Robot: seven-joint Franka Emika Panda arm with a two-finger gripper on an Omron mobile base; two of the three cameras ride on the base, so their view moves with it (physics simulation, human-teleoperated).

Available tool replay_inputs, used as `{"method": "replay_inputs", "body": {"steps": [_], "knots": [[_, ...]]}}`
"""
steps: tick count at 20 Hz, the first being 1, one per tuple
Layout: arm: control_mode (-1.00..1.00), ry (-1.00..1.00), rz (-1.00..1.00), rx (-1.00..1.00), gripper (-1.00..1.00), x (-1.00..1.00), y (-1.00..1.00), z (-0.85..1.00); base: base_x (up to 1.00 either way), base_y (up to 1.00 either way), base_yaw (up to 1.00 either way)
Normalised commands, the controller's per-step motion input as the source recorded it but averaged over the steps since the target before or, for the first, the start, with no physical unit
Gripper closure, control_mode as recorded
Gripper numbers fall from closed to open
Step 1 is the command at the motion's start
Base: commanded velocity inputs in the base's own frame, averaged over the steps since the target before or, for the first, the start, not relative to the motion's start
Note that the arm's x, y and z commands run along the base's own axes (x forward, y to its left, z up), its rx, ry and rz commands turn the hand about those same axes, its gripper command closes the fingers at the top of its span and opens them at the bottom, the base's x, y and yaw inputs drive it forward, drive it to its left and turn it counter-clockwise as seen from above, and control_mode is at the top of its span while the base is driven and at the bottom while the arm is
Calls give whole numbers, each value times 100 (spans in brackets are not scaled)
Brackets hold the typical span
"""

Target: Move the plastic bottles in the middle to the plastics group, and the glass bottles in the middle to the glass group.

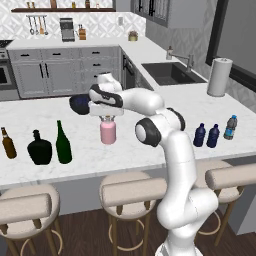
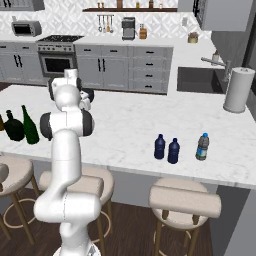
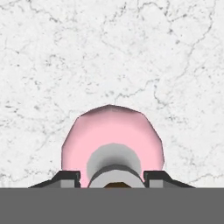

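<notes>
A squat pink bottle [image 1: 108, 132] with a pale cap stands upright mid-counter. My gripper [image 1: 107, 118] points straight down over it. In the hand view the pink bottle [image 3: 111, 131] is seen from above, and the gripper [image 3: 112, 177] has a fingertip close against each side of its cap. At the left stand a slim brown bottle [image 1: 7, 143], a squat black bottle [image 1: 39, 148] and a tall dark green bottle [image 1: 62, 143] in a row. At the right, two small dark blue bottles [image 1: 199, 135] [image 1: 213, 136] stand beside a clear bottle with a blue cap [image 1: 230, 127].
The marble island counter [image 1: 150, 107] has a paper towel roll [image 1: 219, 76] at its far right and a sink [image 1: 170, 72] behind. Padded stools [image 1: 132, 190] line the near edge. The arm's elbow [image 1: 150, 131] hangs just right of the pink bottle.
</notes>
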Motion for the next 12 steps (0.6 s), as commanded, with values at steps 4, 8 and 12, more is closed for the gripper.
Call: {"method": "replay_inputs", "body": {"steps": [4,8,12], "knots": [[-100,-2,0,0,100,-31,-19,0,0,0,0],[-100,-5,0,0,100,-44,-34,5,0,0,0],[-100,-4,0,0,100,-41,-44,20,0,0,0]]}}
